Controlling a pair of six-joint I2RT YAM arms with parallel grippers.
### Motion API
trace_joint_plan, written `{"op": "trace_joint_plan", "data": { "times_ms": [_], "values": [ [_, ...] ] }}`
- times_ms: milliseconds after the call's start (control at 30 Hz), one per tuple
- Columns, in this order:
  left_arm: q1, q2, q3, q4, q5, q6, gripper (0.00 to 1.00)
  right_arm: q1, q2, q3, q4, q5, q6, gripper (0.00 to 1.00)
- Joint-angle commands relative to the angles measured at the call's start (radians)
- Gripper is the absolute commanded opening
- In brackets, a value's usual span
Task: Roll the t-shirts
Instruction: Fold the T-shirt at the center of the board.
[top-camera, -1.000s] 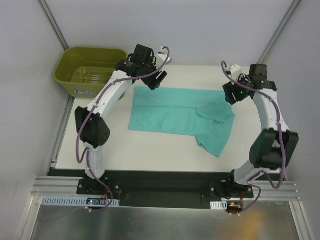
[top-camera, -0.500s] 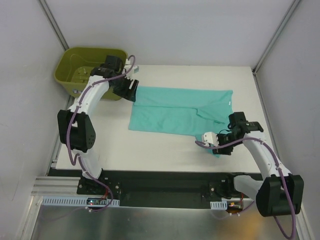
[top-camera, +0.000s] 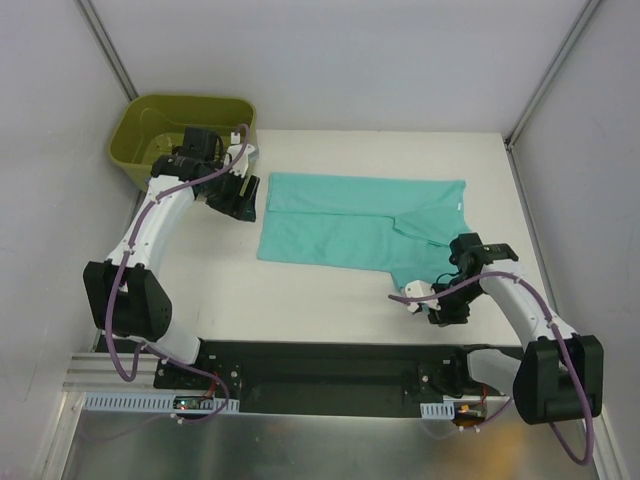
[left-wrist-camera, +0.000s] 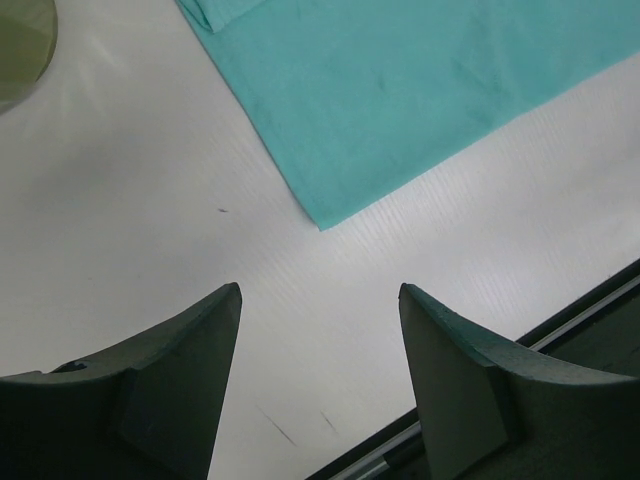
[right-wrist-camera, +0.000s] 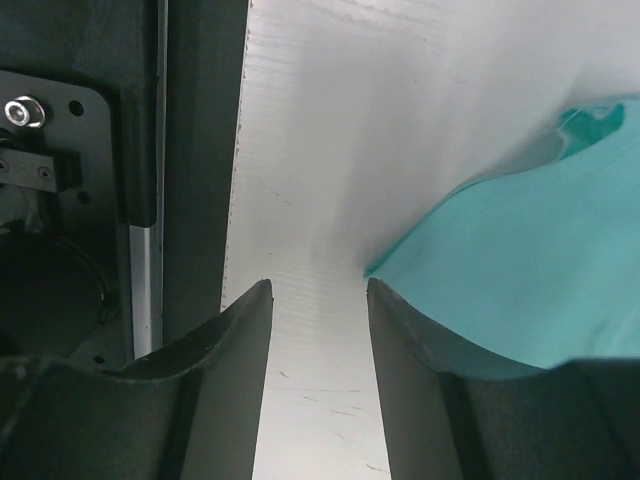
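Observation:
The teal-green t-shirt (top-camera: 350, 220) lies flat and folded on the white table (top-camera: 300, 290), with one end trailing toward the near right. My left gripper (top-camera: 240, 197) is open and empty, just left of the shirt's far left edge. In the left wrist view (left-wrist-camera: 319, 288) a shirt corner (left-wrist-camera: 322, 225) lies ahead of the open fingers. My right gripper (top-camera: 440, 305) is open at the shirt's near right tip. In the right wrist view (right-wrist-camera: 319, 283) the shirt edge (right-wrist-camera: 520, 270) lies against the right finger (right-wrist-camera: 420, 370), and nothing is between the fingers.
An olive-green tub (top-camera: 150, 125) stands at the far left corner, just behind my left arm, and its rim shows in the left wrist view (left-wrist-camera: 20, 50). The black front rail (right-wrist-camera: 200, 150) runs along the table's near edge, close to my right gripper.
My left gripper has moved left and nearer, off the shirt's far left edge. My right arm has swung from the far right down to the shirt's near right tip.

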Motion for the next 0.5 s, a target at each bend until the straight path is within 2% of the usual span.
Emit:
{"op": "trace_joint_plan", "data": {
  "times_ms": [0, 200, 467],
  "values": [
    [0.003, -0.020, 0.000, -0.028, -0.006, 0.030, 0.64, -0.001, 0.030, -0.020, 0.033, 0.001, -0.351, 0.47],
    [0.004, 0.000, 0.015, -0.040, -0.017, 0.042, 0.64, -0.001, 0.112, -0.031, 0.159, 0.031, -0.296, 0.47],
    [0.004, 0.031, 0.015, -0.048, -0.032, 0.067, 0.64, -0.022, 0.187, -0.033, 0.191, 0.064, -0.337, 0.45]
  ]
}}
